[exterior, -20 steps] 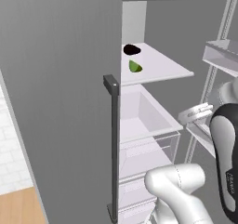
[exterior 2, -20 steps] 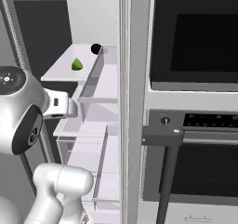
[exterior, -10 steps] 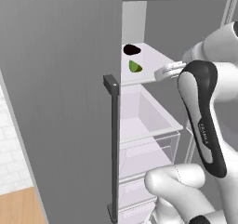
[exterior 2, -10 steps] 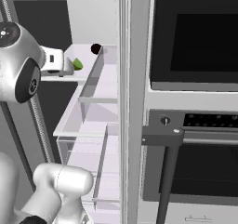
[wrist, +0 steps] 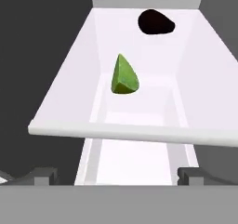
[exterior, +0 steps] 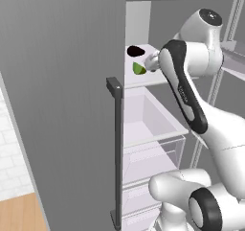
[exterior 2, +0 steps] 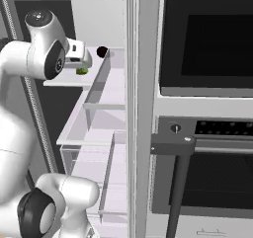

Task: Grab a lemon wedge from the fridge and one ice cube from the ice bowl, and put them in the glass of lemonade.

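Fridge (exterior: 62, 105) door stands open in the left base view, its grey panel taking the whole left half, with the long dark bar handle (exterior: 115, 148) running down its edge. Past that edge a pale white shelf (exterior: 143, 79) carries the lemon wedge (exterior: 139, 68), and a small black lump (exterior: 136, 51) lies farther back on the same shelf, apart from the wedge. The arm reaches in from the right, and its wrist end sits just beside the wedge on the right; the fingers themselves are hidden behind the forearm. Below the shelf an open white drawer (exterior: 148, 124) juts forward with free room above it.

From the right base view, the arm comes in from the left and the gripper (exterior 2: 81, 64) hangs at the shelf's front edge, with the green wedge (exterior 2: 82, 71) just under it; whether they touch cannot be told from here. The black lump (exterior 2: 102, 51) sits near the back wall. To the right stands a built-in oven (exterior 2: 207, 108) behind a dark bar handle.

Through the hand view, the gripper (wrist: 118, 174) has its two finger tips (wrist: 44, 174) set wide apart at the bottom, nothing between them. The shelf's front lip crosses just ahead of the tips. Beyond it the wedge (wrist: 123, 76) lies near mid-shelf, point toward the back, with bare shelf on both sides, and the lump (wrist: 155, 22) rests behind it to the right.
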Controlling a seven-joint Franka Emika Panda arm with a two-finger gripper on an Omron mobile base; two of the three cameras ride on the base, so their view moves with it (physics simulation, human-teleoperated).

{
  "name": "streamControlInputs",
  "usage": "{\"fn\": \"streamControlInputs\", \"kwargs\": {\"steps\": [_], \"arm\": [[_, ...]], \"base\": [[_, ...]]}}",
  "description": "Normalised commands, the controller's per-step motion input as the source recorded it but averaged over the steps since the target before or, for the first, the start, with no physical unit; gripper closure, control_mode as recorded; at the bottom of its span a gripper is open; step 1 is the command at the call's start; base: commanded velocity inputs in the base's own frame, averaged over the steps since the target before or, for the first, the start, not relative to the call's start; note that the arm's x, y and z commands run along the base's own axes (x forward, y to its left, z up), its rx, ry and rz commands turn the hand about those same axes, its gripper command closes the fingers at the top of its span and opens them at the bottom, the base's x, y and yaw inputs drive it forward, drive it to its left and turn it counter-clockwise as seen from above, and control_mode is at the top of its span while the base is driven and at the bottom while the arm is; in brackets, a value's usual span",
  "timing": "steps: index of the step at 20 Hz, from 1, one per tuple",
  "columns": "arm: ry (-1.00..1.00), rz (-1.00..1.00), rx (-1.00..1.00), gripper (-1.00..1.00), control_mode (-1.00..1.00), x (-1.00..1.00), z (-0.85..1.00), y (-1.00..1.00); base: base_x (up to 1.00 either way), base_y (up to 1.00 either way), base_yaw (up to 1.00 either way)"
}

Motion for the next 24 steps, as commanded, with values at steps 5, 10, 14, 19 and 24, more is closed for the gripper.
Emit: {"fn": "streamControlInputs", "kwargs": {"steps": [5, 10, 14, 19, 24], "arm": [[0.00, 0.00, 0.00, -1.00, -1.00, 0.97, -0.48, 0.07], [0.04, 0.00, 0.00, -1.00, -1.00, 0.68, -0.18, 0.17], [0.12, 0.00, -0.02, -1.00, -1.00, 0.58, 0.11, 0.10], [0.10, 0.00, -0.01, -1.00, -1.00, 0.59, 0.03, 0.14], [0.01, 0.00, 0.00, -1.00, -1.00, 0.56, -0.06, 0.13]], "base": [[0.00, 0.00, 0.00], [0.00, 0.00, 0.00], [0.00, 0.00, 0.00], [0.00, 0.00, 0.00], [0.00, 0.00, 0.00]]}}
